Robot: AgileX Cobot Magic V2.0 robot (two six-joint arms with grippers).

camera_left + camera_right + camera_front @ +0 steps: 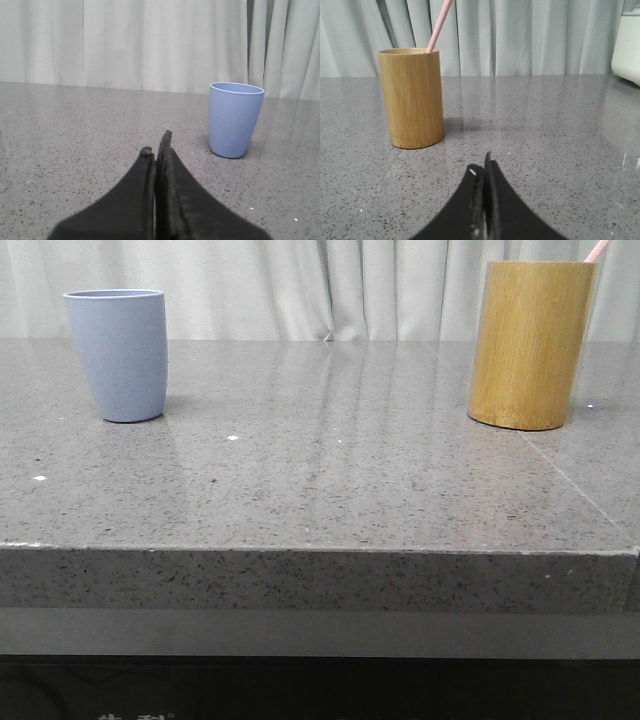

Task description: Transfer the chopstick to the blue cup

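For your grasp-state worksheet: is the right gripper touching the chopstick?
Apart. The right wrist view shows the right gripper low over bare table, well short of the chopstick in the bamboo holder.

low front camera faces table [320, 490]; wrist cameras skim it.

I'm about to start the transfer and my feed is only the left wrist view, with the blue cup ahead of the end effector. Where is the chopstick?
Observer: The chopstick stands in a bamboo holder, leaning, its top sticking out above the rim.
Operator: Where is that holder relative to the cup?
Observer: In the front view, the holder stands far right on the table, the blue cup far left, a wide bare stretch between.
Operator: Is the right end effector ready to grab?
Observer: No; the right end effector is shut, low over the table, short of the holder.
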